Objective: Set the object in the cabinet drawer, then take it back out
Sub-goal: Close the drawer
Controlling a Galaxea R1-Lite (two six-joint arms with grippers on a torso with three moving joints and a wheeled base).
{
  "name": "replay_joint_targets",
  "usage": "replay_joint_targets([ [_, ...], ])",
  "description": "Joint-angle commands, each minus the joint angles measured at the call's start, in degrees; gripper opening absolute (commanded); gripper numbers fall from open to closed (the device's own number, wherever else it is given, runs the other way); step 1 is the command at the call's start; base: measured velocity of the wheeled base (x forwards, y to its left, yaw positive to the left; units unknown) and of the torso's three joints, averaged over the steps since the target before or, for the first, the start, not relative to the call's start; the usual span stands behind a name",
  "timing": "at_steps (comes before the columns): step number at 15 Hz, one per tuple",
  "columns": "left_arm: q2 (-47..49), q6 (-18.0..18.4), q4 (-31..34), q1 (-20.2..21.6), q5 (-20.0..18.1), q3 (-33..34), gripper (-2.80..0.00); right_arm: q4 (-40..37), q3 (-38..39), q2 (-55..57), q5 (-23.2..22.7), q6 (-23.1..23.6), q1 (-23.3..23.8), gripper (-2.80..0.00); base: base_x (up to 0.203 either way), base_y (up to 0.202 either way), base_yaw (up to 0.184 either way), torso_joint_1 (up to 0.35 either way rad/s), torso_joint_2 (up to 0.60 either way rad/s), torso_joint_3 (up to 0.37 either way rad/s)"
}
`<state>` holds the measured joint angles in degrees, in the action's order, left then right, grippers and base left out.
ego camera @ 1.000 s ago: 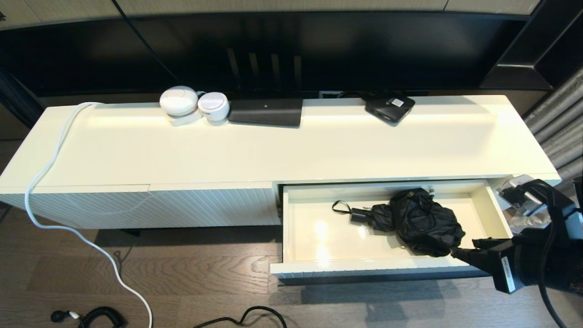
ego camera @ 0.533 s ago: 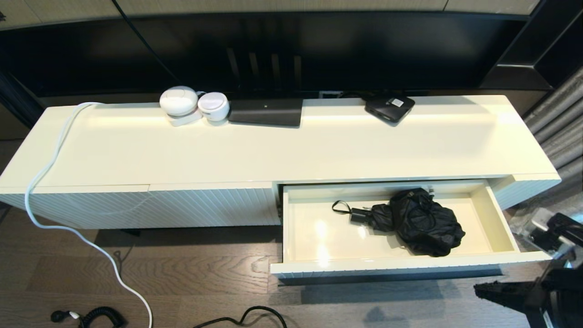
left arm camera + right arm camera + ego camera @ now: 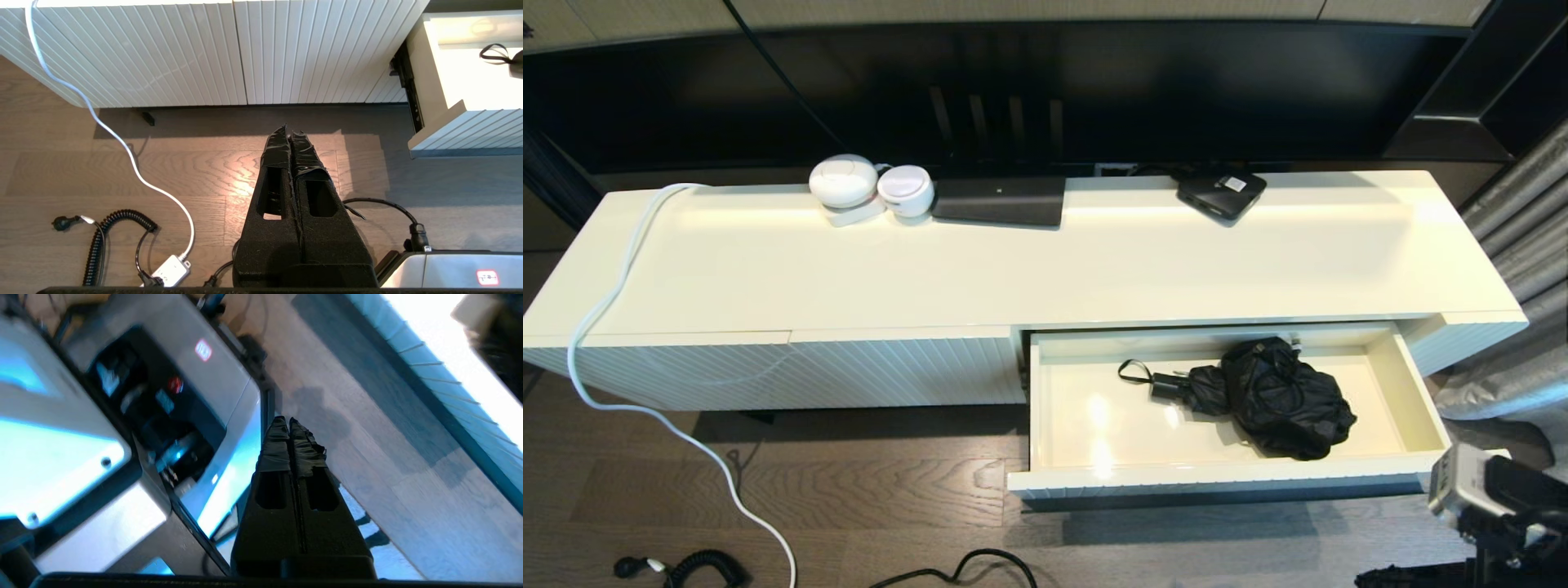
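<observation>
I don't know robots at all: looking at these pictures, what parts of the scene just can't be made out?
- Black folded umbrella in the cream-white open drawer: the left wrist view's edge crops it down to its strap loop.
- Drawer's black side runner: barely visible in the head view.
- Right gripper, shut: cut off at the head view's bottom right corner; its own view is blurred.
- Left gripper, shut above the floor: outside the head view.

No text, brand or number can be read anywhere. The flat black box at the back of the glossy cream counter bears a pale label, too small to make out. The grey metal robot base carries a small red-and-white sticker, its marking illegible.
</observation>
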<state>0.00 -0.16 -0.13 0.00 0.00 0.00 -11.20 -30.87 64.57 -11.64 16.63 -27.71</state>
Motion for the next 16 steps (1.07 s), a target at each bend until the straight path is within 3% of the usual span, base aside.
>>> replay_joint_targets([
  [1,0.0,0.0,0.0,0.0,0.0,0.1,-2.8,0.3,1.9,3.0,0.2,2.9,-1.9,-2.8,0.0,0.0,0.0,0.0,0.0,0.0],
  [7,0.0,0.0,0.0,0.0,0.0,0.1,-2.8,5.6,4.8,13.6,2.2,6.2,-3.6,-2.8,0.0,0.0,0.0,0.0,0.0,0.0],
  [12,0.0,0.0,0.0,0.0,0.0,0.0,-2.8,16.9,7.6,21.7,8.1,7.0,-3.8,-2.8,0.0,0.0,0.0,0.0,0.0,0.0],
  [16,0.0,0.0,0.0,0.0,0.0,0.0,-2.8,22.0,8.6,24.5,9.5,8.1,-3.8,-2.8,0.0,0.0,0.0,0.0,0.0,0.0],
])
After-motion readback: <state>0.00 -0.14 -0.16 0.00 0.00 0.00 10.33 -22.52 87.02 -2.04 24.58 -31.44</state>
